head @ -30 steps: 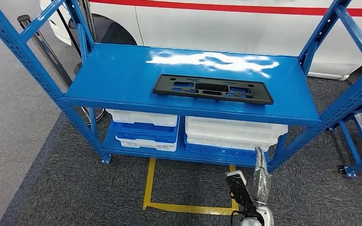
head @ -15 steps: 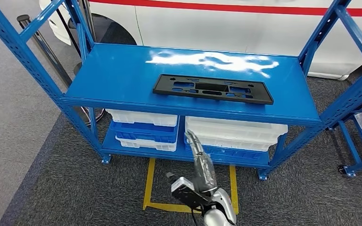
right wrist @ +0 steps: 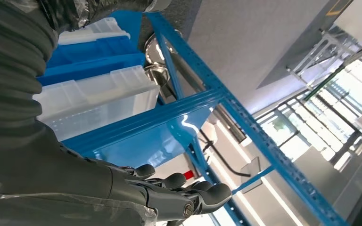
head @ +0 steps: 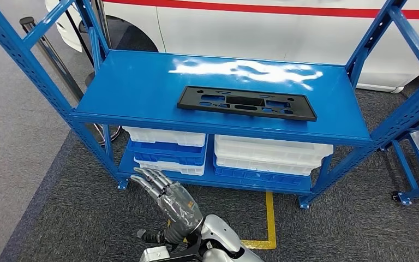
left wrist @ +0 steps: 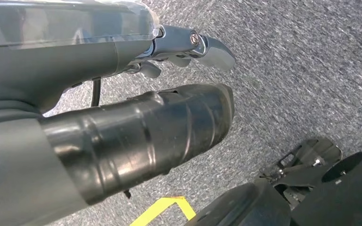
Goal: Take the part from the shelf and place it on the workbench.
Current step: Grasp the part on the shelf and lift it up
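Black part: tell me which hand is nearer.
Right. The right hand is up in front of the shelf, higher than the part; the left hand hangs over the carpet.

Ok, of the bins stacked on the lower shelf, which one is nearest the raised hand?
The white bin at the top of the left stack, above the blue bin. The right hand has its fingers spread well above it, out in front; the right stack sits farther off.

head: high, angled forward and down on blue steel shelf [head: 221, 87] | left wrist: close, facing grey carpet floor [left wrist: 301, 80] | right wrist: close, turned, sharing shelf [right wrist: 184, 108] with head
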Controlling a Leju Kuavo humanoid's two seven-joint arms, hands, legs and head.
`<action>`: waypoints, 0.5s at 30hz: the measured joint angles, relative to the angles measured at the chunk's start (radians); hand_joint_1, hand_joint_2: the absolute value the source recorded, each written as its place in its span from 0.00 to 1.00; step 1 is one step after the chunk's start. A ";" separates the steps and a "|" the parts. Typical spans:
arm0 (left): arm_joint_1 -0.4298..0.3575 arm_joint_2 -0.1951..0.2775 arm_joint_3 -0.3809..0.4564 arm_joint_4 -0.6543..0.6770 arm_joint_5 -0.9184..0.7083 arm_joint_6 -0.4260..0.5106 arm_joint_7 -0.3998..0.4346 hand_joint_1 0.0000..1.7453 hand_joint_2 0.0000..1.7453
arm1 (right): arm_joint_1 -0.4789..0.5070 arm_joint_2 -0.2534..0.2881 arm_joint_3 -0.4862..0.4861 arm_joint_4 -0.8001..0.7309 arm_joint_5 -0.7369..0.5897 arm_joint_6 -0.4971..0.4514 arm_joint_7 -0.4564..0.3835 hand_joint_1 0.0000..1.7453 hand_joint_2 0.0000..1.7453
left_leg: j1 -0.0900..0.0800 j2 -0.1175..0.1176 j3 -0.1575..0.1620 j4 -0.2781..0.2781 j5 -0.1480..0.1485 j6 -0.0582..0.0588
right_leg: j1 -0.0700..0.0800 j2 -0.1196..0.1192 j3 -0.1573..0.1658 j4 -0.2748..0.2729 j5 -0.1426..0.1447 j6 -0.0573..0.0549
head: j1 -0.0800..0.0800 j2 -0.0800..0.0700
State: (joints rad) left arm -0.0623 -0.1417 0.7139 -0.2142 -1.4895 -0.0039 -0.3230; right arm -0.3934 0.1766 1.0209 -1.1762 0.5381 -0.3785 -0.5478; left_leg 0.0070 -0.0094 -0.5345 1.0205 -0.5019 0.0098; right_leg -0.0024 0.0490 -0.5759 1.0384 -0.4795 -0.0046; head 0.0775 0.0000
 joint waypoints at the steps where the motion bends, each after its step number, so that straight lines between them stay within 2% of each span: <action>1: 0.000 0.001 0.000 0.000 0.000 -0.002 -0.001 0.00 0.00 | -0.003 0.000 0.010 0.000 0.000 0.000 0.002 0.00 1.00 | 0.000 0.000 0.000 0.000 0.000 0.000 | 0.000 0.000 0.000 0.000 0.000 0.000 | 0.000 0.000; 15: 0.000 0.006 -0.001 0.001 -0.001 -0.003 -0.002 0.00 0.00 | -0.016 0.000 0.050 -0.001 0.000 0.000 0.004 0.00 1.00 | 0.000 0.000 0.000 0.000 0.000 0.000 | 0.000 0.000 0.000 0.000 0.000 0.000 | 0.000 0.000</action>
State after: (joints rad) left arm -0.0622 -0.1358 0.7128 -0.2129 -1.4904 -0.0065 -0.3246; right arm -0.4089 0.1766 1.0709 -1.1772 0.5382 -0.3781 -0.5440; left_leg 0.0070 -0.0094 -0.5345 1.0205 -0.5019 0.0098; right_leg -0.0025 0.0490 -0.5759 1.0384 -0.4795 -0.0046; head 0.0774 0.0000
